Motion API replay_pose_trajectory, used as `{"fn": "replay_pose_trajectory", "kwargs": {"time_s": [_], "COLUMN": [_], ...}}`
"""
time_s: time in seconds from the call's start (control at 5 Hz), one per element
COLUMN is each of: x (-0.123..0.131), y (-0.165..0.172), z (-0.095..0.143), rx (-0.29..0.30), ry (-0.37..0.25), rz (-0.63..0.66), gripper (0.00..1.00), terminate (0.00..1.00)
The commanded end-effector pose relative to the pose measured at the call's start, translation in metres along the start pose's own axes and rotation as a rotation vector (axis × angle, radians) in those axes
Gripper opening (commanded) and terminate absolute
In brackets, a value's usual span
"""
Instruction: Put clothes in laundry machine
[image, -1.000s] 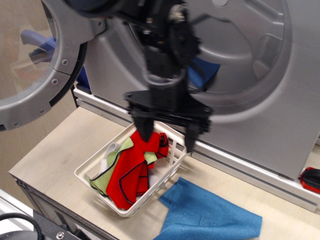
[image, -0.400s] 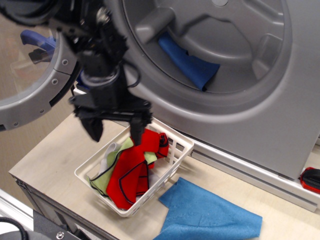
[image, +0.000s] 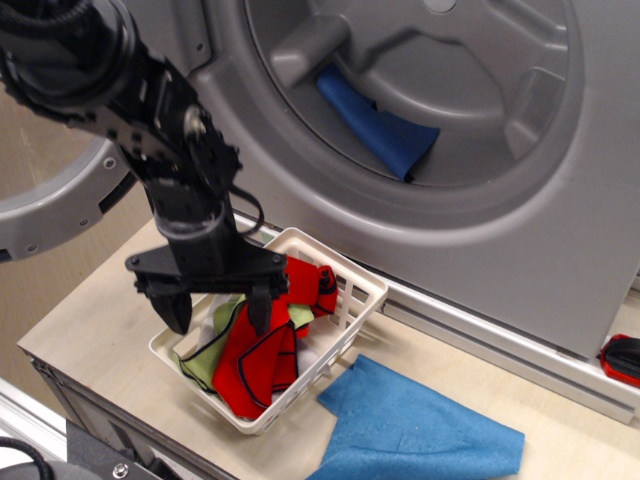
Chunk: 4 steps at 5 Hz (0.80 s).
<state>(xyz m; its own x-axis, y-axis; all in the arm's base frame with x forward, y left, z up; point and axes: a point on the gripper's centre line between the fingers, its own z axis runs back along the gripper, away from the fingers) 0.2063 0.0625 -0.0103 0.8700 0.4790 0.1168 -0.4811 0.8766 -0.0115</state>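
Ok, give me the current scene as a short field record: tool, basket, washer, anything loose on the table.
tool: black two-finger tool, jaws open, lowered over the left part of the basket, holding nothing
basket: white plastic lattice basket on the table, holding the clothes
clothes: bright red fabric pieces with dark trim, light green piece, all in the basket
washer: large grey laundry machine, round door open to the left
drum contents: one blue cloth inside
loose items: plain blue cloth flat on the pale wooden table, right of the basket

1 washer (image: 520, 250); 1 basket (image: 345, 335); 2 blue cloths (image: 420, 430).
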Motion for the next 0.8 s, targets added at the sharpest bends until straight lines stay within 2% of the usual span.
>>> {"fn": "replay_pose_trajectory", "kwargs": {"time_s": [0.0,0.2,0.4,0.6], "x": [0.004,0.004,0.003,0.006], "y": [-0.006,-0.007,-0.004,-0.001], "z": [-0.027,-0.037,-0.037,-0.023], "rx": [-0.009,0.015,0.029,0.045], "ry": [-0.049,-0.048,-0.054,-0.085], "rz": [0.067,0.073,0.056,0.005], "gripper": [1.0,1.0,0.0,0.0], "terminate": [0.0,0.0,0.0,0.0]}}
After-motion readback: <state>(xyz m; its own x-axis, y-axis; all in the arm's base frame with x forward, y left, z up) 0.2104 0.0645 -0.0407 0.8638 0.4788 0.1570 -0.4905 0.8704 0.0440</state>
